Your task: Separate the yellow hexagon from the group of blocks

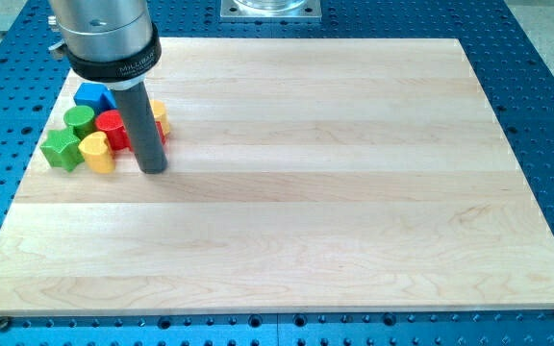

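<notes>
A group of blocks sits at the board's upper left. It holds a blue block (93,94), a green cylinder (79,118), a red cylinder (111,123), a green star (62,149) and a rounded yellow block (96,152). A second yellow block (159,114), probably the hexagon, peeks out to the right of the rod, mostly hidden by it. A sliver of another red block (163,135) shows just below it. My tip (152,169) rests on the board at the group's lower right edge, right of the rounded yellow block and very close to it.
The wooden board (306,192) lies on a blue perforated table (546,115). The arm's grey housing (104,38) hangs over the board's top left corner. A metal mount (270,8) sits at the view's top.
</notes>
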